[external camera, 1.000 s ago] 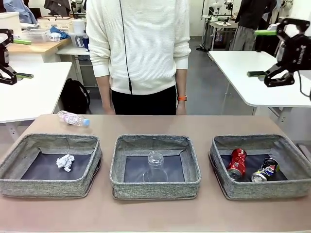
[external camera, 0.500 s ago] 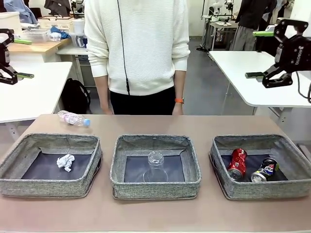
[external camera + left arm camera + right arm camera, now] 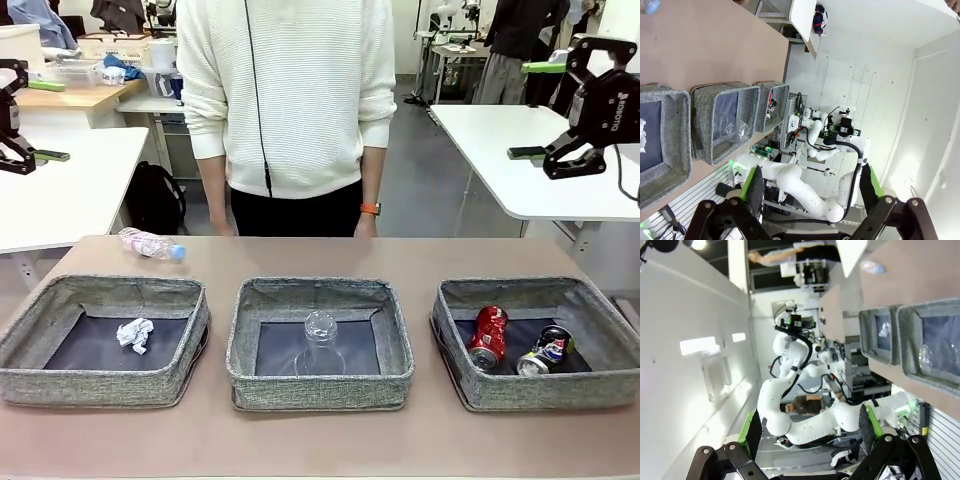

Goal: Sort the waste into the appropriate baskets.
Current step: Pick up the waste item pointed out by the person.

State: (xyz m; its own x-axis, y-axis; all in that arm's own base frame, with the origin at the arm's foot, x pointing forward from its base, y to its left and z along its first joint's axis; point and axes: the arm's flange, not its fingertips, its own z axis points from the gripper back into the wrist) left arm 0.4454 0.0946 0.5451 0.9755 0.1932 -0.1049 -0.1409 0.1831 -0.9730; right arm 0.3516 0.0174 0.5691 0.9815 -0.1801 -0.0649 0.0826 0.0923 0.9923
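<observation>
Front view: three baskets sat in a row on the tabletop (image 3: 400,255). The left basket (image 3: 100,295) held one paper ball (image 3: 134,334), the middle basket (image 3: 318,292) one plastic cup (image 3: 320,343), the right basket (image 3: 540,294) two cans, red can (image 3: 488,337) and dark blue can (image 3: 545,350). One bottle (image 3: 150,244) lay outside. The right claw (image 3: 535,110) hung released, raised.

Left wrist view: the left claw (image 3: 810,187) stood spread, holding nothing.

Right wrist view: claw fingers (image 3: 751,430) gaped apart.

Right hand (image 3: 545,110) still.
</observation>
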